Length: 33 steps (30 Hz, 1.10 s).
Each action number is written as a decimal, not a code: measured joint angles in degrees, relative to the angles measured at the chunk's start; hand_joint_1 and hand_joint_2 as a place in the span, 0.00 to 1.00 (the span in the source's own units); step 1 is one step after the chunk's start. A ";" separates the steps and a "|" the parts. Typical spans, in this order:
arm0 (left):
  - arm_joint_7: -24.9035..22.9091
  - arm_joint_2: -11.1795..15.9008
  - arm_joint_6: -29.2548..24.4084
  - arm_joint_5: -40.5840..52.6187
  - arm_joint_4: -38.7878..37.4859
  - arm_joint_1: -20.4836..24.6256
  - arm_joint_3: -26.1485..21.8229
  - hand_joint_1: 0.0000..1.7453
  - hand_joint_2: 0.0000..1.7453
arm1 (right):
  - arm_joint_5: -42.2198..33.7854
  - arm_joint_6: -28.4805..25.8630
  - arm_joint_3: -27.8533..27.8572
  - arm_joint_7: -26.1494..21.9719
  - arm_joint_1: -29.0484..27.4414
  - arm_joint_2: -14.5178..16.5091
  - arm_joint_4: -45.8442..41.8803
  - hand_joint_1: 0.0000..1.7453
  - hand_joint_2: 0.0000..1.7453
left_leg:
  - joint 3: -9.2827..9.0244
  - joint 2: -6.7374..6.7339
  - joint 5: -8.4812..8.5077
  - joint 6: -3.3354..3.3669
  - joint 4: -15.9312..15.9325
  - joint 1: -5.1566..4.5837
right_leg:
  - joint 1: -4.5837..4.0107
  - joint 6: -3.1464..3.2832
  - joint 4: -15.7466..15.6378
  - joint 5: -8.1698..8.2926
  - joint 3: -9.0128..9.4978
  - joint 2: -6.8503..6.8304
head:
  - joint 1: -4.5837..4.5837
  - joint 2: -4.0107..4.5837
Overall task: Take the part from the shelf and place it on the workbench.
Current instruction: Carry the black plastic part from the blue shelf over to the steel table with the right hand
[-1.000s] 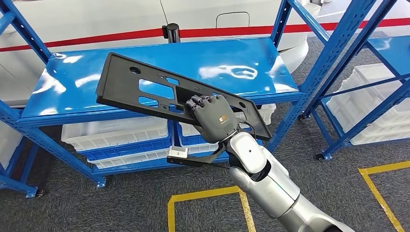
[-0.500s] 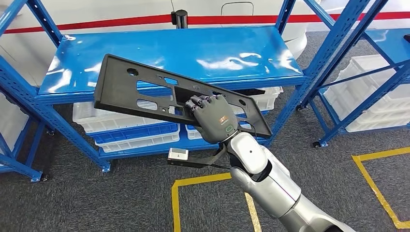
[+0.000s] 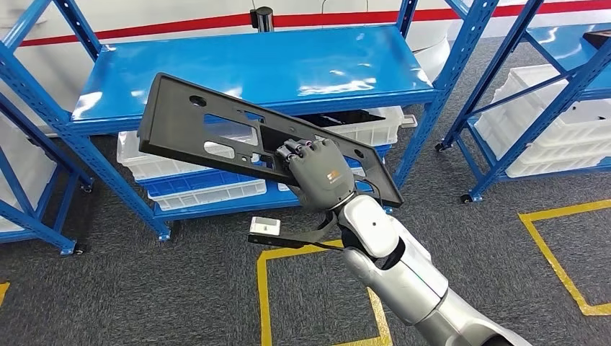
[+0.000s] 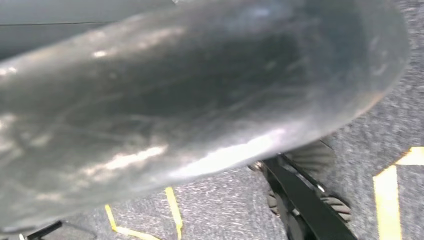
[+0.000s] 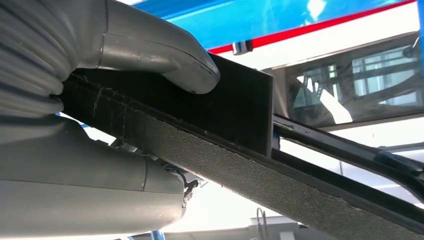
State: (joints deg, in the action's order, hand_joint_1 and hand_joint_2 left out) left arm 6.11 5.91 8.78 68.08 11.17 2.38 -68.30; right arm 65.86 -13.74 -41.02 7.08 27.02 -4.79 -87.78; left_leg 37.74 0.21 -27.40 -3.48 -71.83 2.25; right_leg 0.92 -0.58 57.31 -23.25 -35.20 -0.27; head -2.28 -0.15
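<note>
Right hand (image 3: pixel 323 176) of mine grips the long black part (image 3: pixel 216 137) near its lower edge, thumb under, tilted in front of the blue shelf (image 3: pixel 252 68).

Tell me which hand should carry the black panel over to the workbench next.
Right. The right hand already grips the black panel, which is lifted off the blue shelf. The left wrist view looks down at the floor, so that arm likely hangs idle.
</note>
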 joint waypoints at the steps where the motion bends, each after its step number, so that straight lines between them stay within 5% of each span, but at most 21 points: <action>1: -0.03 -0.04 0.00 0.00 -0.01 0.09 0.00 0.00 0.00 | -0.13 0.08 0.02 0.00 0.03 0.01 -0.02 1.00 1.00 | -2.90 0.08 0.00 -0.53 3.34 0.22 | 0.07 -0.42 0.58 0.32 -0.87 -0.01 | -0.08 0.00; 3: -0.05 -0.04 -0.03 0.00 -0.03 0.35 -0.01 0.00 0.00 | -0.47 0.32 0.09 0.02 0.18 0.04 -0.06 1.00 1.00 | -6.84 0.41 -2.00 -0.33 9.35 0.26 | -0.04 -1.28 1.65 0.97 -2.13 -0.08 | -0.05 0.00; 5: -0.10 0.01 -0.04 0.00 -0.04 0.45 -0.02 0.00 0.00 | -0.90 0.63 0.13 0.04 0.34 0.03 -0.09 1.00 1.00 | -6.90 0.55 -2.66 1.24 11.12 -0.23 | -0.10 -2.20 1.66 2.06 -2.81 -0.12 | 0.05 0.00; 7: -0.15 0.01 -0.02 0.01 -0.05 0.39 -0.02 0.00 0.00 | -1.43 0.92 0.11 0.04 0.38 -0.13 -0.05 1.00 1.00 | -5.74 0.27 -1.50 2.93 11.17 -0.50 | 0.12 -2.65 1.95 1.59 -3.75 -0.08 | 0.07 0.00; 9: -0.16 0.04 -0.08 0.05 -0.05 0.38 -0.03 0.00 0.00 | -1.89 1.13 0.15 0.03 0.42 -0.29 -0.01 1.00 1.00 | -4.19 0.03 -0.01 4.30 11.27 -0.58 | 0.23 -2.14 6.11 -2.49 -5.90 0.00 | 0.15 0.00; 11: -0.16 0.05 -0.15 0.09 -0.04 0.38 -0.03 0.00 0.00 | -2.34 1.27 0.20 0.02 0.50 -0.39 0.02 1.00 1.00 | -2.24 0.00 1.51 4.89 11.25 -0.81 | 0.13 -1.65 13.78 -7.10 -8.13 0.06 | 0.22 0.00; 12: -0.16 0.05 -0.15 0.10 -0.05 0.38 -0.03 0.00 0.00 | -2.59 1.38 0.21 0.02 0.52 -0.44 0.07 1.00 1.00 | -1.24 -0.02 2.28 4.98 11.24 -0.95 | 0.09 -1.76 16.90 -8.15 -8.44 0.07 | 0.24 0.00; 13: -0.16 0.04 -0.16 0.12 -0.05 0.38 -0.03 0.00 0.00 | -2.81 1.49 0.21 0.02 0.52 -0.48 0.13 1.00 1.00 | -0.29 -0.03 3.02 5.00 11.22 -1.09 | 0.02 -2.07 18.35 -8.10 -7.88 0.08 | 0.23 0.00; 15: -0.16 0.02 -0.17 0.15 -0.07 0.38 -0.04 0.00 0.00 | -3.18 1.65 0.21 0.02 0.58 -0.52 0.27 1.00 1.00 | 1.46 -0.04 4.50 4.90 11.22 -1.28 | -0.34 -2.51 15.47 -6.38 -3.73 0.08 | 0.24 0.00; 17: -0.16 -0.09 -0.20 0.16 -0.07 0.38 -0.04 0.00 0.00 | -3.43 1.68 0.23 0.02 0.95 -0.46 0.32 1.00 1.00 | 2.71 -0.03 5.88 4.57 11.21 -1.43 | -1.05 -1.71 7.00 -6.53 3.38 0.02 | 0.25 0.00; 19: -0.16 -0.20 -0.22 0.18 -0.07 0.35 -0.05 0.00 0.00 | -3.52 1.68 0.31 0.01 1.40 -0.39 0.33 1.00 1.00 | 3.15 -0.10 7.37 4.01 11.64 -1.48 | -1.61 -0.87 1.21 -7.55 7.22 -0.04 | 0.25 0.00; 22: -0.17 -0.22 -0.26 0.18 -0.08 0.22 -0.10 0.00 0.00 | -3.64 1.72 0.42 0.00 1.62 -0.30 0.46 1.00 1.00 | 3.48 -0.14 8.14 3.04 12.27 -1.30 | -1.20 -0.01 0.00 -6.04 6.41 -0.03 | 0.33 0.00; 24: -0.23 -0.22 -0.31 0.19 -0.09 0.05 -0.19 0.00 0.00 | -4.02 1.76 0.43 -0.01 1.68 -0.11 0.58 1.00 1.00 | 4.48 -0.04 3.48 2.56 9.20 -1.16 | -0.67 0.93 -0.31 -4.31 5.32 -0.10 | 0.24 0.00; 26: -0.29 -0.22 -0.36 0.19 -0.09 0.01 -0.37 0.00 0.00 | -4.95 1.85 0.43 -0.07 1.67 0.02 0.72 1.00 1.00 | 5.63 0.00 -2.50 2.08 2.35 -1.06 | -0.74 1.35 -0.24 -2.76 3.70 -0.10 | 0.19 0.00; 28: -0.31 -0.22 -0.40 0.17 -0.09 0.03 -0.66 0.00 0.00 | -6.14 2.04 0.43 -0.27 1.54 0.04 0.95 1.00 1.00 | 5.50 0.00 -3.39 1.52 -3.16 -0.85 | -0.70 1.14 -0.09 -1.30 1.81 -0.10 | 0.19 0.00; 29: -0.32 -0.22 -0.43 0.17 -0.09 0.04 -0.78 0.00 0.00 | -6.77 2.16 0.43 -0.43 1.44 0.05 1.06 1.00 1.00 | 4.28 -0.01 -2.07 1.26 -3.58 -0.65 | -0.60 0.88 0.08 -0.64 0.81 -0.08 | 0.19 0.00; 31: -0.35 -0.25 -0.51 0.11 -0.09 0.12 -0.97 0.00 0.00 | -7.80 2.42 0.44 -0.68 1.32 0.08 1.19 1.00 1.00 | -0.68 0.19 -0.12 0.70 1.15 -0.19 | -0.35 0.17 0.79 0.35 -1.08 0.00 | 0.17 0.00; 33: -0.37 -0.25 -0.58 -0.07 -0.08 0.23 -1.12 0.00 0.00 | -8.48 2.60 0.52 -0.81 1.36 0.15 1.25 1.00 1.00 | -5.62 0.85 -1.54 0.63 8.20 -0.25 | -0.34 -0.71 1.71 1.13 -2.56 0.09 | 0.26 0.00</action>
State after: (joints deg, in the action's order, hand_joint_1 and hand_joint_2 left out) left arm 5.74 5.66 8.20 68.01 11.09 2.61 -69.43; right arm 57.38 -11.14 -40.50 6.27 28.38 -4.63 -86.53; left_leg 32.12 1.06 -28.94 -2.85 -63.63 1.99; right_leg 0.58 -1.29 59.02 -22.12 -37.76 -0.18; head -2.02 -0.15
